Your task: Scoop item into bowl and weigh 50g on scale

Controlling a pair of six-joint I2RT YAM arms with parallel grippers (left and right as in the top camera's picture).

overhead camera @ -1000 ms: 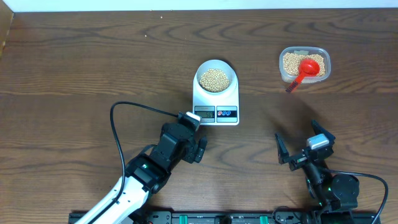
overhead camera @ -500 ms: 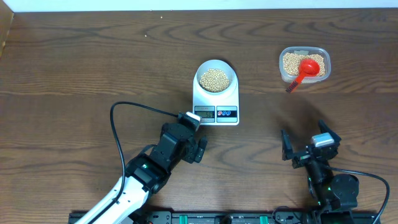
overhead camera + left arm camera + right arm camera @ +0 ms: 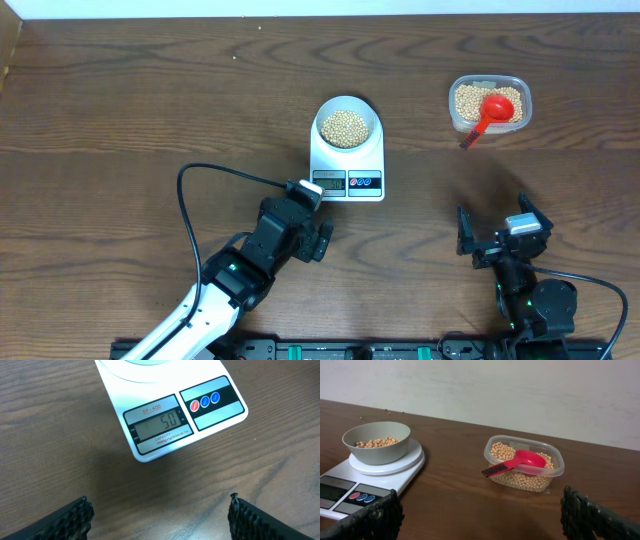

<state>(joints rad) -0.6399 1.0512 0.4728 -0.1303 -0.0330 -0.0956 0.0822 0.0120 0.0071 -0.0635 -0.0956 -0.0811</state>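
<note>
Dark wooden worktop [image 3: 120, 100]: the small white rectangular digital scale [image 3: 348, 181] lies just beyond my left claw [image 3: 157, 510], towards the far edge. Left claw and right claw [image 3: 480, 505] both gape empty.

The right gripper [image 3: 492, 210] has been carried a little to the right, so that it is now set somewhat farther from the scale [image 3: 347, 162]; the shift was made in two small steps over the last second
</note>
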